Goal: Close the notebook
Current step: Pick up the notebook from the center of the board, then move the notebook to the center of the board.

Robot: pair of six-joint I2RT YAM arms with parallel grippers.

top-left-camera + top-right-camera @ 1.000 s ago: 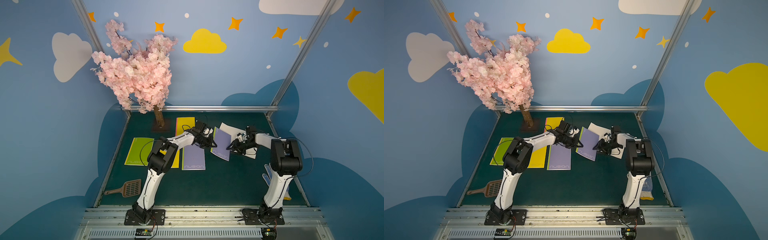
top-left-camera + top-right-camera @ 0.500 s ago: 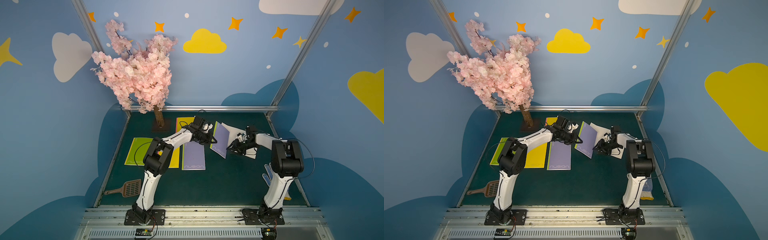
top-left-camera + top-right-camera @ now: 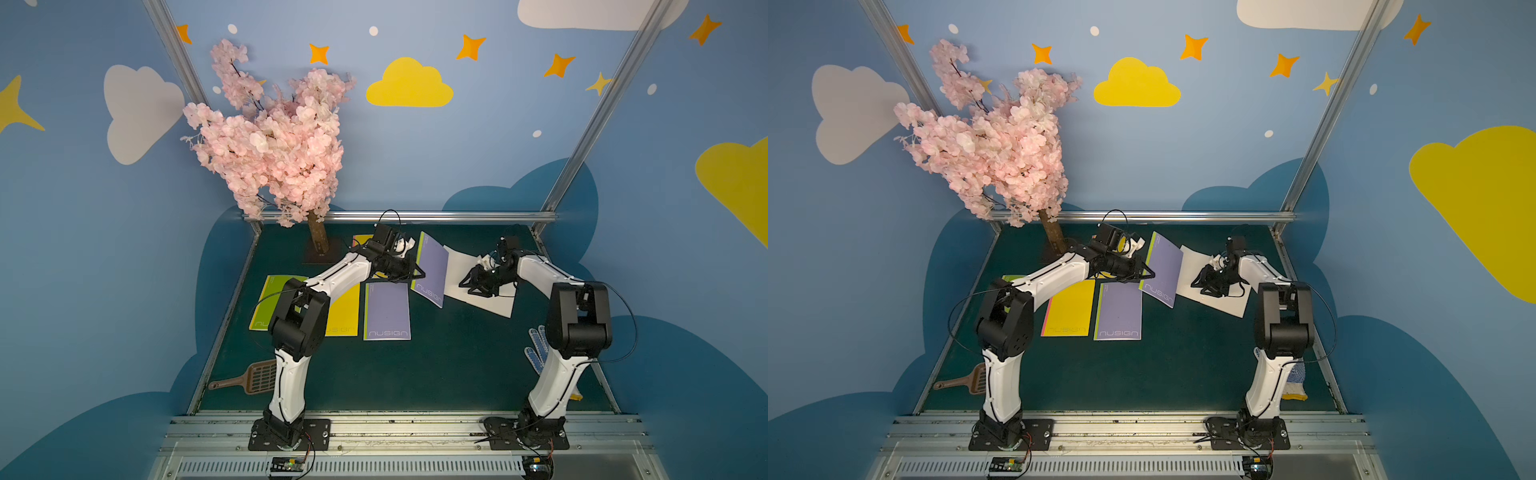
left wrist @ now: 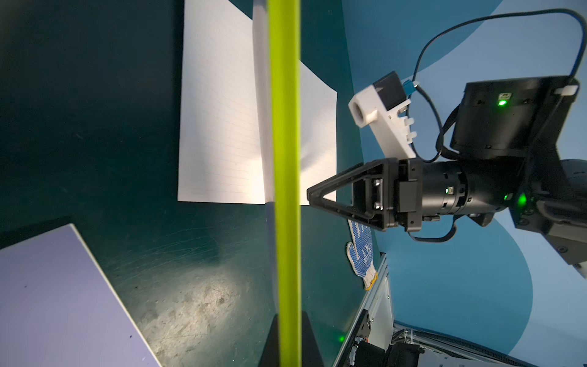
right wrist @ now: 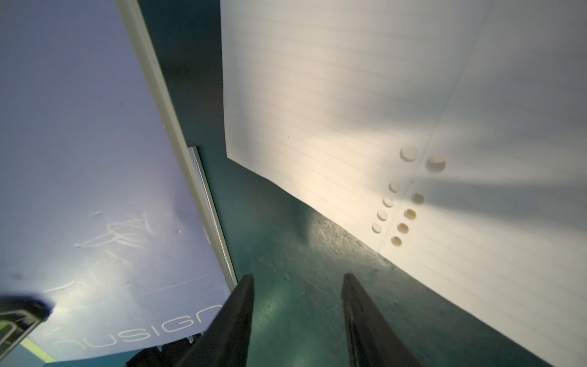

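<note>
- Tabletop [image 3: 436, 374] of dark green matting fills the lower middle of both top views. The left wrist view shows it scuffed and glossy under a patch of light.
- Blue walls [image 3: 415, 166] painted with white and yellow clouds and orange stars close it in on three sides. Silver posts [image 3: 598, 112] run up the corners, and a silver rail [image 3: 415, 216] crosses the back edge.
- A pink blossom tree [image 3: 274, 145] stands at the upper left, its trunk at the back of the mat.
- The notebook [image 3: 432, 266] lies open just right of centre. A separate, shut purple notebook stands tilted up off the mat, and the open one's two white lined pages lie flat to the right.
- The left gripper [image 3: 420, 275] is pinched closed on the shut, tilted notebook's lime-striped edge.
- The right gripper [image 3: 462, 284] hangs low at the pages. Its fingers [image 5: 241, 317] are apart, with only bare mat between them. Whether it touches the paper I cannot tell.
- A green book [image 3: 264, 303], a yellow book [image 3: 345, 316] and a purple book [image 3: 386, 311] lie shut left of centre.
- A brown scoop [image 3: 253, 378] sits at the lower left edge, and a blue-dotted glove [image 3: 536, 349] lies at the right.
</note>
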